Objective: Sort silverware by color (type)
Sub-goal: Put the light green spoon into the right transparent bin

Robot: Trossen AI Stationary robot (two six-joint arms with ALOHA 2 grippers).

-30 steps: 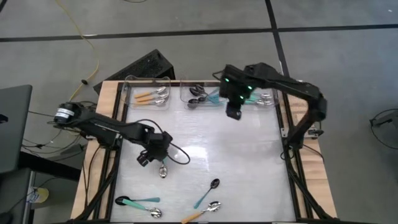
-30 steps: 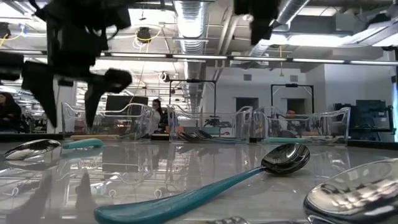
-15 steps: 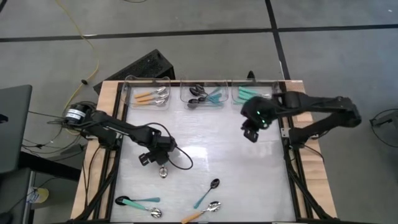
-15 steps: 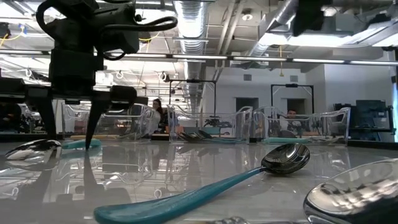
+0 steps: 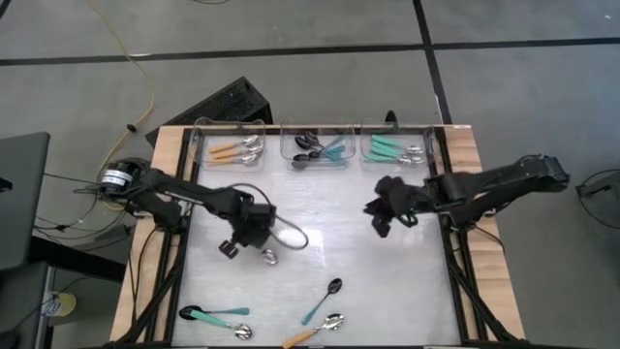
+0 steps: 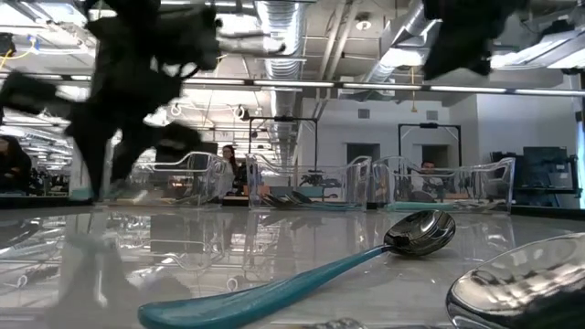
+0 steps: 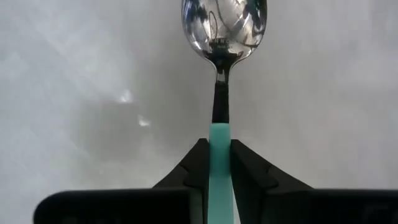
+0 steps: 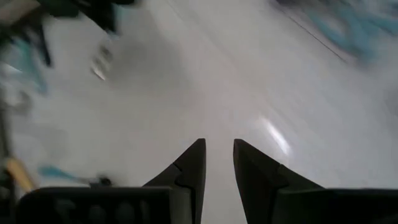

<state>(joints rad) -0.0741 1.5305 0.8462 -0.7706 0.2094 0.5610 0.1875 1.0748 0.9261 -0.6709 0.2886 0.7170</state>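
Left wrist view showed the left gripper [image 7: 217, 163] clenched on a spoon's [image 7: 222, 37] teal handle, silver bowl sticking out ahead. High view only showed that bowl over the table [image 5: 329, 208], left of center. Right gripper [image 8: 217, 163] hung right of center, jaws slightly apart, holding nothing.

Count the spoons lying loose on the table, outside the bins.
4, all near the front edge: a teal black-bowled spoon, a silver bowl beside it, another teal one, and an orange one. A fifth is gripped by the left gripper.
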